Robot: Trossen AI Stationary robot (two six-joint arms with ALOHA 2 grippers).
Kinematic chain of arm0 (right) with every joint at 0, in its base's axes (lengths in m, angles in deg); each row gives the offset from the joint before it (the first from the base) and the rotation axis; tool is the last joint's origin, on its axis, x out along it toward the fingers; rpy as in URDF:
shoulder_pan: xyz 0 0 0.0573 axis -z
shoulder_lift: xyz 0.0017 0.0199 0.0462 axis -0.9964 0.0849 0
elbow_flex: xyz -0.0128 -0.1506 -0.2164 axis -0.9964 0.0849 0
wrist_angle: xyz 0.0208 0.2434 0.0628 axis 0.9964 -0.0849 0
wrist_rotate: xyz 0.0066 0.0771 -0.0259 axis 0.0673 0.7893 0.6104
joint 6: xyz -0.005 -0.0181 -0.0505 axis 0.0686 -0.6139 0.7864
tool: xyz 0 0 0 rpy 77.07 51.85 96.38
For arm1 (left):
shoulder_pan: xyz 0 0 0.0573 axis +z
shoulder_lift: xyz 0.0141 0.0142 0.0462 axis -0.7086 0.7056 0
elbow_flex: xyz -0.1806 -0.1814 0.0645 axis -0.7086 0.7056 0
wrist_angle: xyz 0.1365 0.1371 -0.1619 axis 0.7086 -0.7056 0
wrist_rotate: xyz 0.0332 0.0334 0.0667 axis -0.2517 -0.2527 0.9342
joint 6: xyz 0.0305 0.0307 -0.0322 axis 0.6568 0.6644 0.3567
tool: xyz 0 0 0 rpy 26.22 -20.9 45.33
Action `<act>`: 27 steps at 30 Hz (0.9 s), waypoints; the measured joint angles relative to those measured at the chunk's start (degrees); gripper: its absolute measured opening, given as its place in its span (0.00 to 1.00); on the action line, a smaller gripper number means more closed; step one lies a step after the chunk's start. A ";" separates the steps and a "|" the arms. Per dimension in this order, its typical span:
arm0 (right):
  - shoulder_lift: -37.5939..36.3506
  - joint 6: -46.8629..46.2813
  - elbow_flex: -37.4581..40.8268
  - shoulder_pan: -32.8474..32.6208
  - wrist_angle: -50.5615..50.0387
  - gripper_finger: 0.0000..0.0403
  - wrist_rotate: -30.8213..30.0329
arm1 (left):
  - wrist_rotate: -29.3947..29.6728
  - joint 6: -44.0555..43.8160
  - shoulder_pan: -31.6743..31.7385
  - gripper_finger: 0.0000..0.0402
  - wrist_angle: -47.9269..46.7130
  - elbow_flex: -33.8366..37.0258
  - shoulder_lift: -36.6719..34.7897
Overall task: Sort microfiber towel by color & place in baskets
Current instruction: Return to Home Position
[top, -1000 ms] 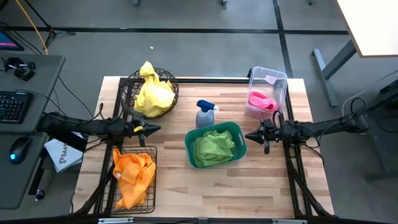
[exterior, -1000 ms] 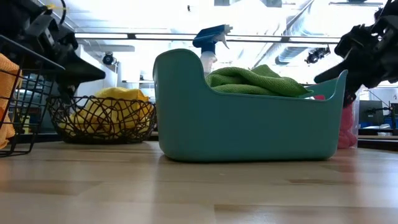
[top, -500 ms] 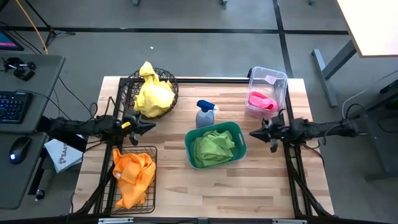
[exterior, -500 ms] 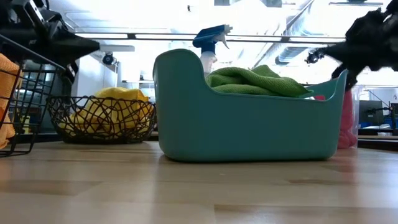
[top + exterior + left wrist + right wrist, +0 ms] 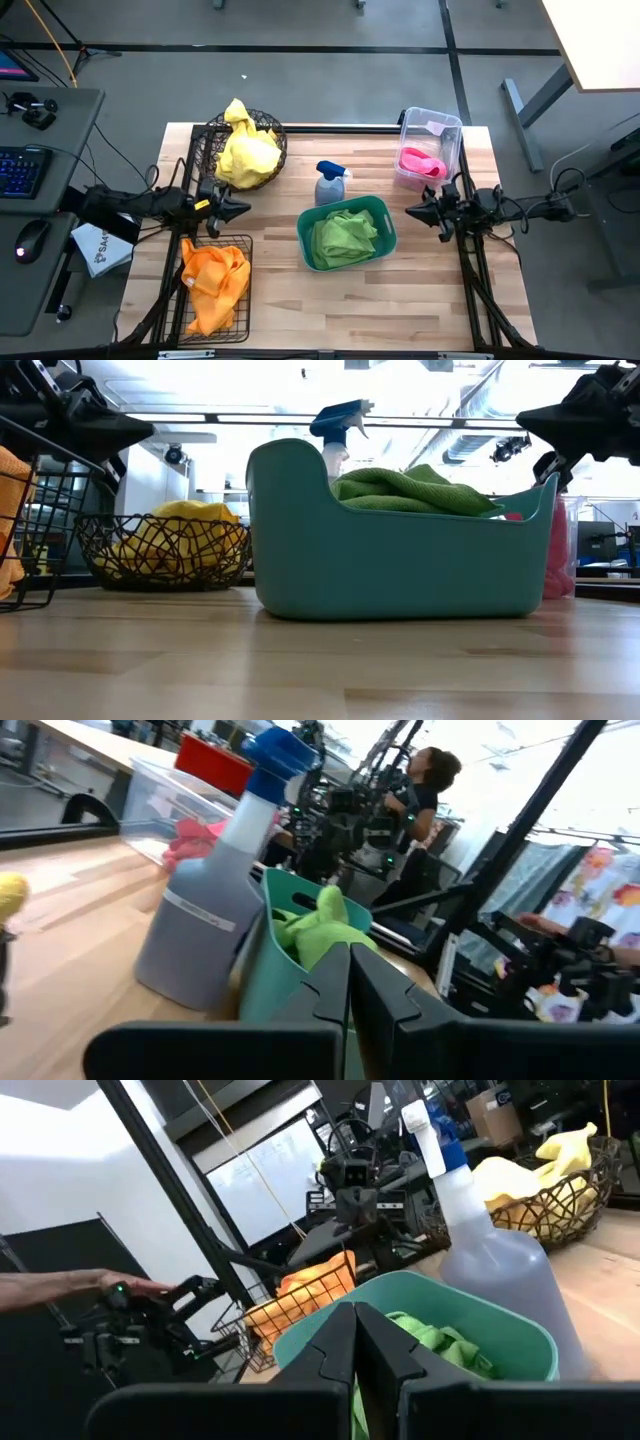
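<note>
A wooden bench (image 5: pixel 400 300) seen from above, with four containers, each holding towels of one colour. A yellow towel (image 5: pixel 245 150) was heaped in the round basket (image 5: pixel 210 135) at the far left corner. An orange towel (image 5: pixel 213 280) lay in the black basket (image 5: pixel 247 300) at the near left corner. A green towel (image 5: pixel 345 238) filled the tub (image 5: pixel 302 245) at mid-bench, with a spray bottle (image 5: pixel 330 185) just behind it. A pink towel (image 5: pixel 420 163) sat in the bin (image 5: pixel 432 120) at the far right corner.

The left gripper (image 5: pixel 243 208) hung above the left edge, between the two wire baskets, its fingers (image 5: pixel 325 995) pressed together and empty. The right gripper (image 5: pixel 410 211) hung near the right edge, beside the tub, its fingers (image 5: pixel 338 1350) likewise closed on nothing.
</note>
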 joint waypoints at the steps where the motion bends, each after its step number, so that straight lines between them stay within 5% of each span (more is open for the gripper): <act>1: 0.04 0.00 0.02 0.00 -0.04 0.00 -0.04 | -0.08 -0.01 -0.35 0.00 0.04 0.00 0.00; 22: 0.10 0.00 0.04 0.00 -1.62 0.00 -0.04 | -0.06 0.01 -1.25 0.00 0.24 0.02 0.00; 27: 0.10 0.00 0.04 0.00 -1.62 0.00 -0.07 | -1.26 15.86 -1.25 0.00 -0.10 0.04 0.00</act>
